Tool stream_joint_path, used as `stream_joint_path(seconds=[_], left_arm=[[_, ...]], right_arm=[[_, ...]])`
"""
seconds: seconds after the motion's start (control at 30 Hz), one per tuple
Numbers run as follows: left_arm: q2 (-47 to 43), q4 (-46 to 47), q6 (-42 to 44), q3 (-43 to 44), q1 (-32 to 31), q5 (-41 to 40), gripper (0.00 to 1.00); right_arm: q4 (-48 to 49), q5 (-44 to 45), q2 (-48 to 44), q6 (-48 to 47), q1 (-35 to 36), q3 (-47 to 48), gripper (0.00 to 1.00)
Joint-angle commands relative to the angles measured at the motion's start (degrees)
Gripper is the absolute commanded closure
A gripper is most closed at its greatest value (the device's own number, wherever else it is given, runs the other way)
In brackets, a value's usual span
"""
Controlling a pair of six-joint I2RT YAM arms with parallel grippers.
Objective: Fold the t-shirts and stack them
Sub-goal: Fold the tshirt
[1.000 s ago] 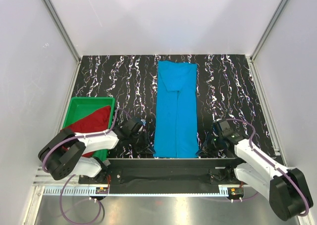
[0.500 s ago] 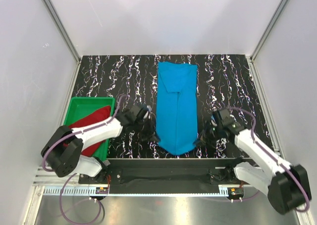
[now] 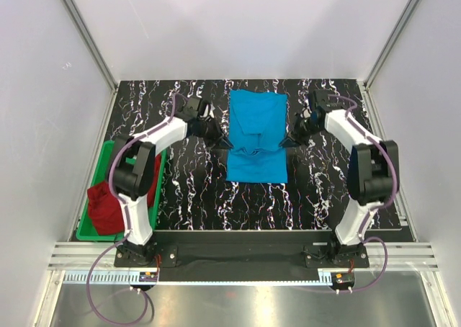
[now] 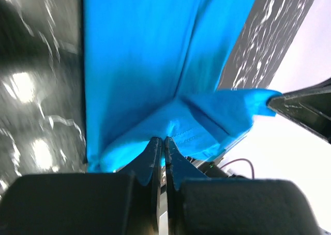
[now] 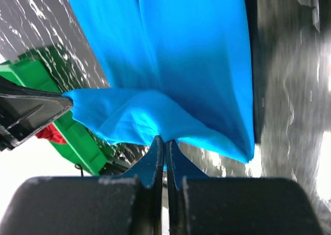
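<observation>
Sky-blue t-shirt (image 3: 256, 118) lies mid-table (image 3: 187, 190), its near hem raised over its middle. Left gripper (image 3: 217, 141): fingers clamped on the left hem corner. Right gripper (image 3: 289, 141): clamped on the right hem corner. Dark red t-shirt (image 3: 106, 206) spills over the green bin (image 3: 155, 201).

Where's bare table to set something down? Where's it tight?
Free: the near middle of the table, in front of the blue t-shirt. Tight: beside the shirt, where left gripper and right gripper pinch it; green bin at left.
</observation>
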Motion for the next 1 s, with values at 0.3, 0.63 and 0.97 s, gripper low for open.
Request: stream_joint_path(seconds=[0.3, 0.63, 0.97], left_arm=[[11.5, 0.7, 0.1, 12.6, 3.6, 9.2, 1.0], [13.8, 0.9, -0.6, 14.2, 4.2, 8.4, 1.0], [14.5, 0.5, -1.2, 14.9, 5.2, 7.7, 1.0]], right_arm=[[-6.2, -3.9, 13.5, -6.9, -3.6, 15.1, 1.0], [-5.3, -6.3, 17.3, -7.7, -5.1, 17.2, 1.0], [-5.5, -8.7, 21.6, -6.9, -5.3, 22.1, 1.0]])
